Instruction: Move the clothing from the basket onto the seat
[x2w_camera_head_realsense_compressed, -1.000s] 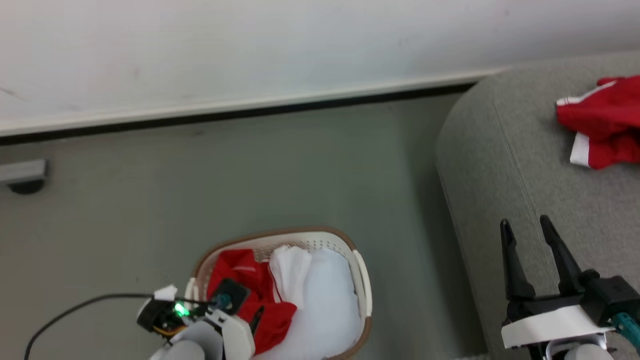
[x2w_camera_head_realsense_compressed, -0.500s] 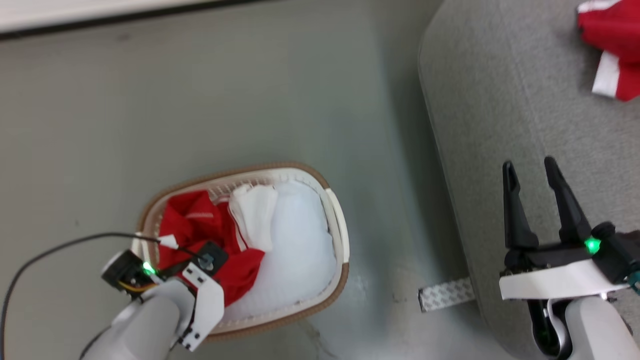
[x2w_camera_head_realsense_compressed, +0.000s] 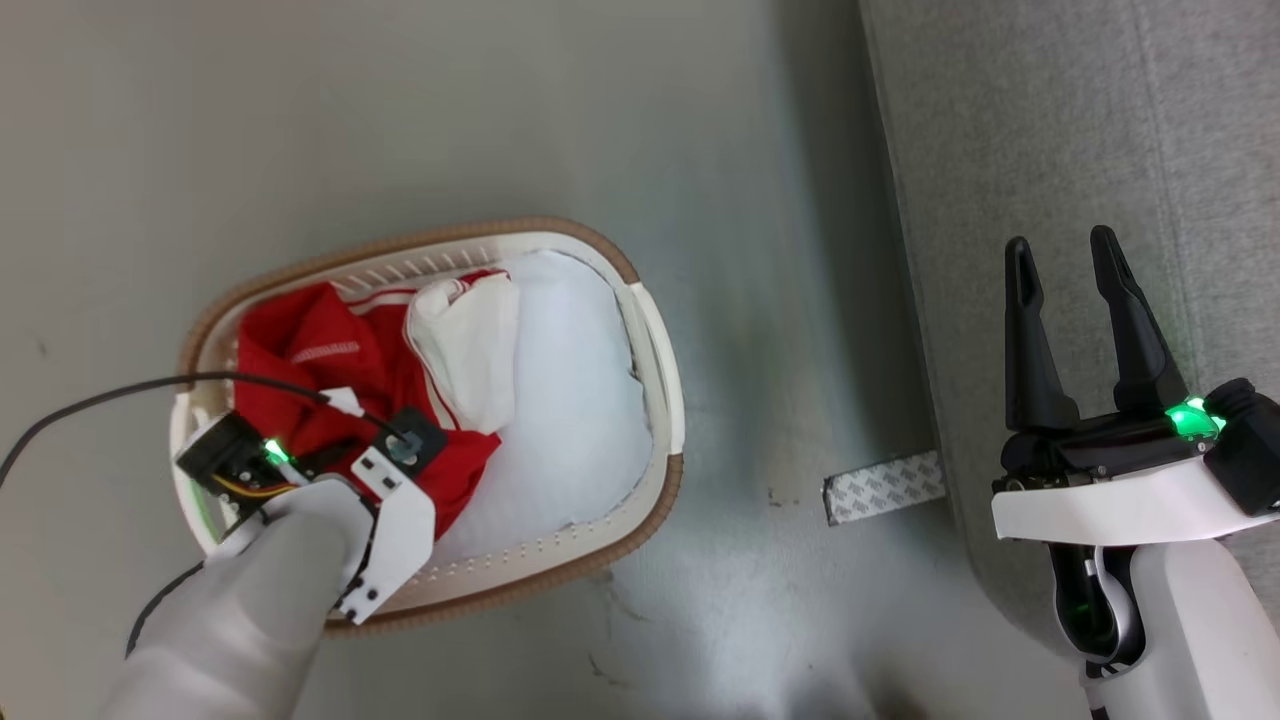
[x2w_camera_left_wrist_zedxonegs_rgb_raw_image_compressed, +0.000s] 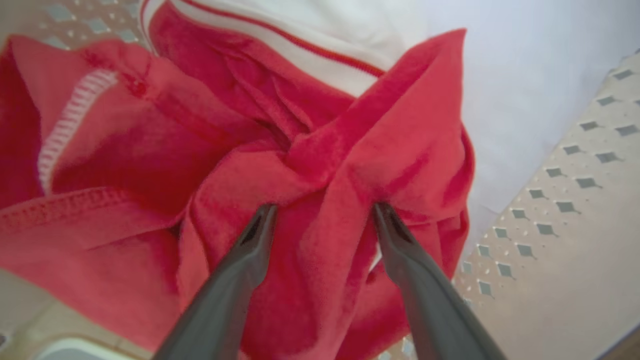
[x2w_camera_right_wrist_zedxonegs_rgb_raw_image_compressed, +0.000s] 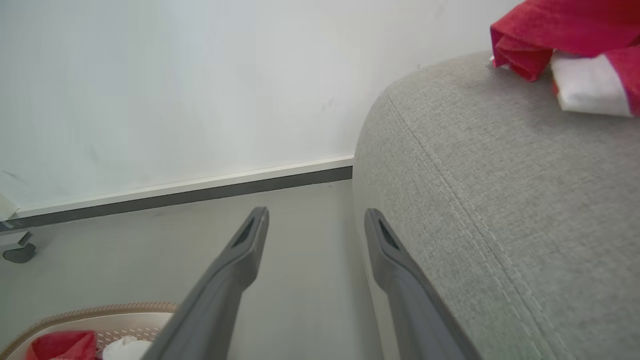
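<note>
The cream basket (x2w_camera_head_realsense_compressed: 655, 330) with a brown rim stands on the floor, holding red clothing (x2w_camera_head_realsense_compressed: 300, 350) with white striped trim beside a white cloth (x2w_camera_head_realsense_compressed: 570, 400). My left arm (x2w_camera_head_realsense_compressed: 390, 500) reaches down into it. In the left wrist view my left gripper (x2w_camera_left_wrist_zedxonegs_rgb_raw_image_compressed: 324, 207) is open, both tips pressed into the red clothing (x2w_camera_left_wrist_zedxonegs_rgb_raw_image_compressed: 125, 150) with a raised fold between them. My right gripper (x2w_camera_head_realsense_compressed: 1060, 240) is open and holds nothing, hovering over the edge of the grey seat (x2w_camera_head_realsense_compressed: 1050, 120). In the right wrist view, a red and white garment (x2w_camera_right_wrist_zedxonegs_rgb_raw_image_compressed: 560, 25) lies on the seat (x2w_camera_right_wrist_zedxonegs_rgb_raw_image_compressed: 500, 200).
A strip of patterned tape (x2w_camera_head_realsense_compressed: 885, 485) lies on the grey floor between basket and seat. A black cable (x2w_camera_head_realsense_compressed: 100, 395) runs from my left wrist across the basket's rim. The white wall and dark baseboard (x2w_camera_right_wrist_zedxonegs_rgb_raw_image_compressed: 200, 187) stand beyond the floor.
The head camera has tilted down, so the wall and the garment on the seat have left its picture. Both grippers have stayed open, and the left arm remains over the red clothing.
</note>
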